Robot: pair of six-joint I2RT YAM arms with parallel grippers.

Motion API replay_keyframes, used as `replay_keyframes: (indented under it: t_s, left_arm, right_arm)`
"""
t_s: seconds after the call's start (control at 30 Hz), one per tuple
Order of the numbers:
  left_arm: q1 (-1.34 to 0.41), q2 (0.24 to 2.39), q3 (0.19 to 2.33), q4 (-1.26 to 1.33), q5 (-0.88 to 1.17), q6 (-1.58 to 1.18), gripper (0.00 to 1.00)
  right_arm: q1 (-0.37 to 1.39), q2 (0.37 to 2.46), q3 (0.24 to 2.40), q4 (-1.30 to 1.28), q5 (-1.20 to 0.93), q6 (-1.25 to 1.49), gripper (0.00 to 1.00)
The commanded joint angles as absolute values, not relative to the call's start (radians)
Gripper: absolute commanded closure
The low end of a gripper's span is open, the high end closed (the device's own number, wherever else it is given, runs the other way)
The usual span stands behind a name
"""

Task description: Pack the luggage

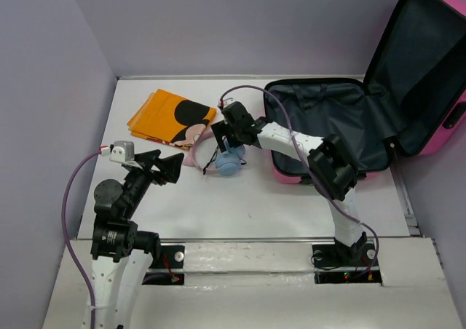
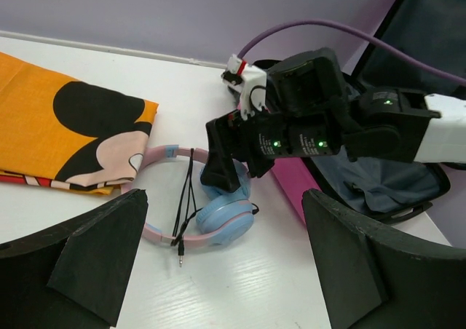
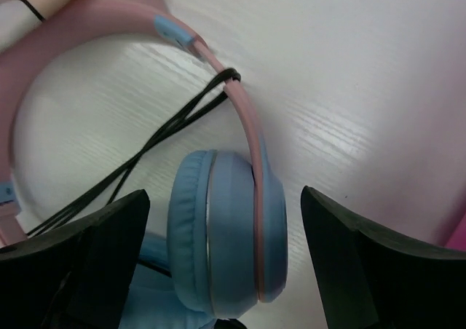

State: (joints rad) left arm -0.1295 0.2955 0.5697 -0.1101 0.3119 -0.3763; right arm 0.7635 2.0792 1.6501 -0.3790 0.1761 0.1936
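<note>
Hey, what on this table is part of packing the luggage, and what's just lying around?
For the job:
- suitcase, lid open
- headphones, under the open right gripper

Lying about, for now:
- Mickey cloth, folded, untouched; probably to be packed later

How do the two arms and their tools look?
The left arm and right arm have black joints and white shells, each with a purple cable. The left tool and right tool have broad black wedge-shaped fingers. Small green lights glow on the right arm.
</note>
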Motion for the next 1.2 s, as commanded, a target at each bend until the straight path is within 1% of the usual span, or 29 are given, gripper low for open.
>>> replay_keyframes:
  t_s: [0.0,0.03,0.07,0.1,0.13,0.17,0.2,0.23,0.27,0.3,0.33,0.4,0.47,0.6,0.7,0.73,0.77,0.83,0.87,0.97,1.0,1.1,1.17]
  left_arm:
    - [-0.133,0.290,0.586,-0.077,0.342,-0.382,0.01]
    - [-0.133,0.288,0.586,-0.075,0.344,-0.382,0.01]
    - [-0.133,0.288,0.586,-0.075,0.344,-0.382,0.01]
    - [-0.133,0.288,0.584,-0.075,0.344,-0.382,0.01]
    - [-0.133,0.287,0.586,-0.075,0.344,-0.382,0.01]
    - [-0.133,0.288,0.586,-0.075,0.344,-0.382,0.01]
    - [-0.133,0.288,0.586,-0.075,0.344,-0.382,0.01]
    - [-0.133,0.287,0.586,-0.075,0.344,-0.382,0.01]
    - [-0.133,0.287,0.586,-0.075,0.344,-0.383,0.01]
    - [-0.133,0.287,0.584,-0.075,0.342,-0.383,0.01]
    - [-0.133,0.287,0.584,-0.075,0.342,-0.383,0.01]
    - [-0.133,0.288,0.584,-0.074,0.339,-0.383,0.01]
    - [-0.133,0.291,0.583,-0.075,0.336,-0.385,0.01]
    - [-0.133,0.296,0.583,-0.077,0.331,-0.387,0.01]
    - [-0.133,0.307,0.586,-0.078,0.331,-0.387,0.01]
    - [-0.133,0.307,0.586,-0.080,0.330,-0.387,0.01]
    - [-0.133,0.307,0.586,-0.080,0.330,-0.387,0.01]
    - [-0.133,0.305,0.586,-0.081,0.330,-0.385,0.01]
    - [-0.133,0.305,0.586,-0.080,0.330,-0.385,0.01]
    - [-0.133,0.305,0.586,-0.078,0.334,-0.385,0.01]
    - [-0.133,0.307,0.586,-0.078,0.336,-0.385,0.01]
    - [-0.133,0.307,0.584,-0.077,0.341,-0.385,0.01]
    - [-0.133,0.305,0.584,-0.077,0.344,-0.383,0.01]
  right_arm:
    - [0.762,2.117,1.695,-0.446,0.189,0.189,0.13]
    - [0.762,2.120,1.694,-0.448,0.195,0.192,0.17]
    - [0.762,2.115,1.684,-0.446,0.207,0.196,0.24]
    - [0.762,2.108,1.677,-0.446,0.215,0.199,0.27]
    - [0.762,2.085,1.671,-0.446,0.221,0.201,0.42]
    - [0.762,2.066,1.649,-0.446,0.222,0.206,0.51]
    - [0.762,2.042,1.634,-0.448,0.224,0.207,0.57]
    - [0.762,2.014,1.617,-0.445,0.227,0.210,0.66]
    - [0.762,1.949,1.580,-0.445,0.232,0.210,0.68]
    - [0.775,1.912,1.563,-0.445,0.233,0.207,0.73]
    - [0.784,1.875,1.546,-0.445,0.235,0.207,0.73]
    - [0.784,1.757,1.505,-0.445,0.229,0.207,0.79]
    - [0.784,1.651,1.493,-0.468,0.241,0.206,0.81]
    - [0.763,1.533,1.497,-0.508,0.333,0.170,0.83]
    - [0.622,1.496,1.500,-0.519,0.353,0.172,0.84]
    - [0.577,1.485,1.487,-0.517,0.380,0.178,0.84]
    - [0.492,1.483,1.476,-0.517,0.405,0.187,0.84]
    - [0.418,1.479,1.430,-0.496,0.466,0.199,0.84]
    - [0.352,1.477,1.411,-0.486,0.492,0.205,0.84]
    - [0.256,1.479,1.368,-0.442,0.529,0.224,0.84]
    - [0.200,1.486,1.353,-0.425,0.543,0.233,0.84]
    - [0.117,1.532,1.364,-0.420,0.607,0.241,0.83]
    - [0.117,1.549,1.374,-0.420,0.562,0.244,0.65]
